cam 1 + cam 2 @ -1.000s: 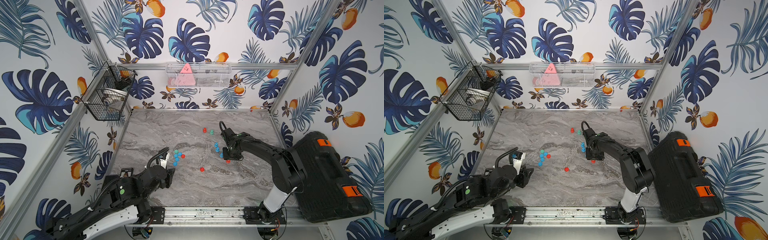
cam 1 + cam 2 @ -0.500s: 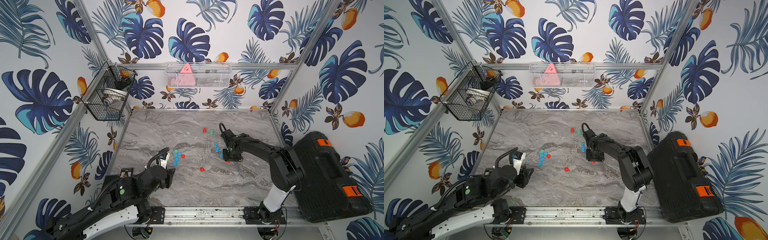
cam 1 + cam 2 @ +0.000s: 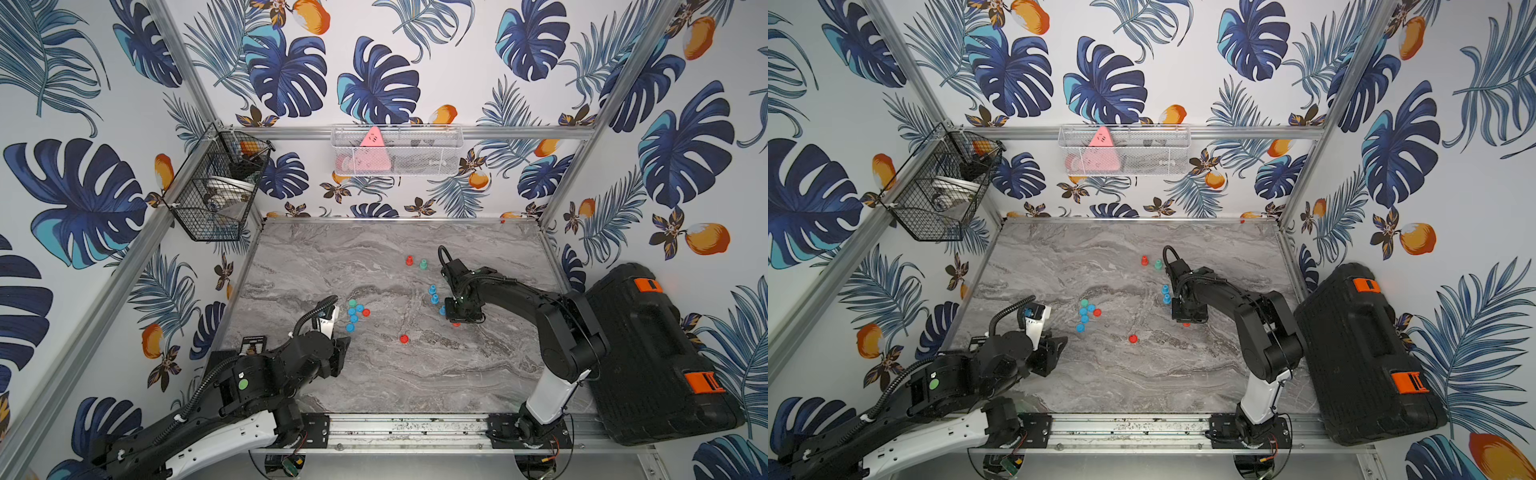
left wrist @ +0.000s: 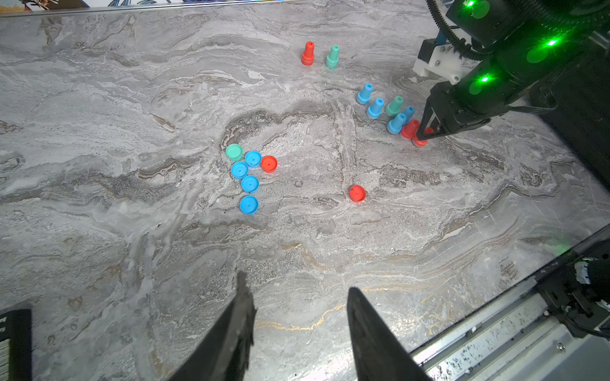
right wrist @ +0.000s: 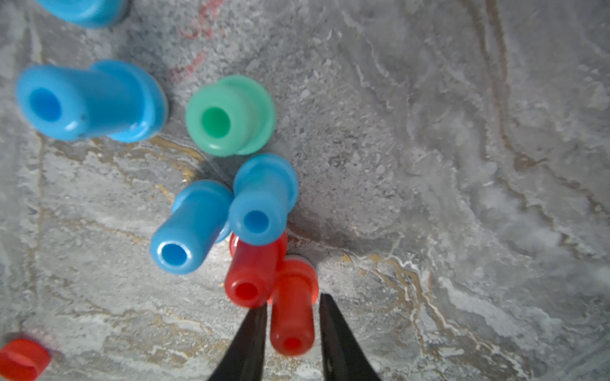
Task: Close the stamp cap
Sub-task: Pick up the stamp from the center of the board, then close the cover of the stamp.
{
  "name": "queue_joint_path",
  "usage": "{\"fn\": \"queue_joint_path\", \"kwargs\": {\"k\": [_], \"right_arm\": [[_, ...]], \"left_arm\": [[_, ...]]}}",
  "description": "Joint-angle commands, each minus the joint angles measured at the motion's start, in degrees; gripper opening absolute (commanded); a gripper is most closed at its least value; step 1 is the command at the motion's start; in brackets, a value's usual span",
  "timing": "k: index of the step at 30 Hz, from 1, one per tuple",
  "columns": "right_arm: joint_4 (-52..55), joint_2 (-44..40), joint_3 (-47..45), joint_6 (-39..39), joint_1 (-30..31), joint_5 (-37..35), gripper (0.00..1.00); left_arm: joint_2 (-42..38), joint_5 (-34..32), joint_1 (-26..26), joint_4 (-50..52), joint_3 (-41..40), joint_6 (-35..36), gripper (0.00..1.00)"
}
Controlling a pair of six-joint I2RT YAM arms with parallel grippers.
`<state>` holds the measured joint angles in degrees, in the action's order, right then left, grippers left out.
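Right of bench [image 3: 415,374] centre, right jaws point down over a red stamp [image 5: 292,310], one finger either side of its stem. Thin slivers of bench show between fingers and stem: narrowly open, not yet clamped. Stamp stands upright, uncapped, tight beside a second red stamp [image 5: 252,273]; blue stamps [image 5: 194,227] and a green stamp [image 5: 231,115] crowd just beside. Lone red cap [image 4: 357,193] lies apart, toward bench middle. Loose caps [image 4: 250,184] cluster near left jaws, which hover wide apart, empty, over the near-left bench.
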<state>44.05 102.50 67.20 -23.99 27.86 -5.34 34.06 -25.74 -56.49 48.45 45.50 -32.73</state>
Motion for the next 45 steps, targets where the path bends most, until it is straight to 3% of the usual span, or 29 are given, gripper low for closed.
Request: {"fn": "queue_joint_path", "kwargs": {"k": [1, 21, 30, 37, 45], "right_arm": [[0.05, -0.27, 0.04, -0.25, 0.00, 0.23, 0.29], [3.29, -4.05, 0.97, -1.89, 2.69, -1.40, 0.22], [7.40, -4.21, 6.66, -4.25, 9.79, -4.29, 0.22], [9.14, 1.02, 13.08, -5.89, 16.95, -5.52, 0.22], [8.51, 6.24, 17.11, -6.97, 21.17, -4.93, 0.23]], "left_arm": [[-0.31, -1.19, -0.02, -0.72, -0.05, 0.21, 0.51], [-0.35, -1.15, -0.11, -0.80, -0.05, 0.21, 0.51], [-0.66, -0.99, -0.19, -0.87, -0.06, 0.21, 0.51], [-0.85, -1.23, -0.29, -0.79, -0.09, 0.12, 0.51], [-1.01, -1.60, -0.64, -0.68, -0.06, 0.04, 0.51]]}}
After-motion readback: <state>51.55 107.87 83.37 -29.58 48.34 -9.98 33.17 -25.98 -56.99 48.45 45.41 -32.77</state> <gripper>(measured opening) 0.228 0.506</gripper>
